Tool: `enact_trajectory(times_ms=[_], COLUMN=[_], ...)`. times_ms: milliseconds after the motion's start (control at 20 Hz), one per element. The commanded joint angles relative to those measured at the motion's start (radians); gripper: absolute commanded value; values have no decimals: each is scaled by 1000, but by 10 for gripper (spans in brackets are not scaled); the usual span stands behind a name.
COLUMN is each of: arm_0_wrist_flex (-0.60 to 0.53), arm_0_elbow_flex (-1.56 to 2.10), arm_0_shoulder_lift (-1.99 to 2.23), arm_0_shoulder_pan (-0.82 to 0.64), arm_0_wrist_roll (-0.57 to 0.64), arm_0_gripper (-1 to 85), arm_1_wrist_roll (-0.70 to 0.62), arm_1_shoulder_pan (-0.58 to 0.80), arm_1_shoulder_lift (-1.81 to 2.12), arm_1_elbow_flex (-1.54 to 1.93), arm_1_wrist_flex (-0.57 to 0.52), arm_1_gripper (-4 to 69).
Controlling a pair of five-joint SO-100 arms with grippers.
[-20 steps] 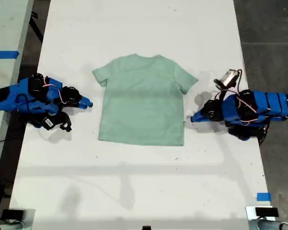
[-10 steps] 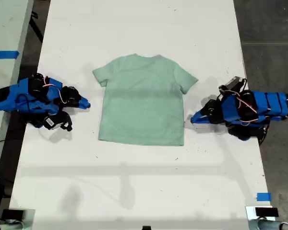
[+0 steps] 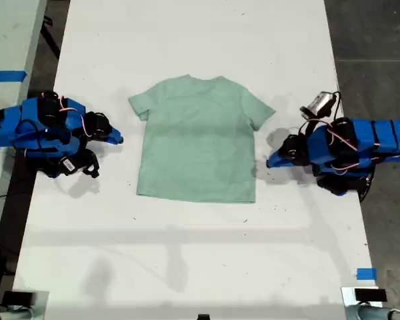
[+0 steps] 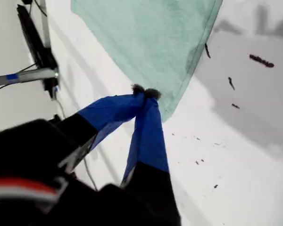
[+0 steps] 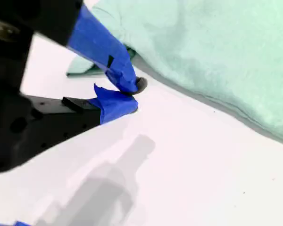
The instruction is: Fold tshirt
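While the tshirt (image 3: 199,139) lies flat, my first gripper (image 4: 144,92) stays closed

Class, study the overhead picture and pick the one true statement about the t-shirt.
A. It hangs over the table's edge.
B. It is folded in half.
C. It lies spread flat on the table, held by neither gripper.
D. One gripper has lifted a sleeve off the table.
C: the tshirt lies flat and unfolded on the white table, both sleeves out, with an arm at each side short of its edges.

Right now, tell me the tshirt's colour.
The tshirt is plain pale mint green, with no pattern. It shows best in the exterior view.
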Motion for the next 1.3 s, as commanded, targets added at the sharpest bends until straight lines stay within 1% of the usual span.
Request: enact_trajectory(times_ms=[0, 200, 350, 500, 600, 650, 700, 750, 850, 950, 1050, 1250], arm_0_wrist_flex=[35, 195, 305, 337, 336, 331, 327, 321, 308, 301, 290, 268], arm_0_elbow_flex=[-393, -741, -962, -1112, -1152, -1152, -1147, -1140, -1121, -1114, -1109, -1097], arm_0_shoulder_lift=[-341, -563, -726, -851, -905, -916, -925, -931, -931, -931, -931, -943], arm_0_shoulder_pan=[-112, -330, -449, -518, -531, -528, -520, -511, -505, -508, -509, -508], arm_0_wrist_roll=[161, 376, 482, 540, 555, 557, 561, 568, 575, 577, 578, 580], arm_0_gripper=[1, 1, 1, 1, 1, 1, 1, 3, 66, 85, 87, 89], arm_1_wrist_roll=[-210, -468, -626, -747, -811, -841, -867, -893, -943, -994, -1026, -1043], arm_1_shoulder_pan=[150, 403, 572, 719, 776, 798, 813, 833, 881, 937, 976, 997], arm_1_shoulder_lift=[-241, -468, -643, -765, -825, -850, -870, -881, -885, -902, -940, -1092], arm_1_elbow_flex=[-331, -669, -900, -1051, -1106, -1108, -1100, -1078, -1014, -916, -795, -661], arm_1_wrist_flex=[89, 241, 336, 367, 370, 370, 370, 359, 313, 239, 127, -92], arm_1_gripper=[-10, -11, -11, -11, -12, 6, 166, 280, 373, 375, 375, 374])
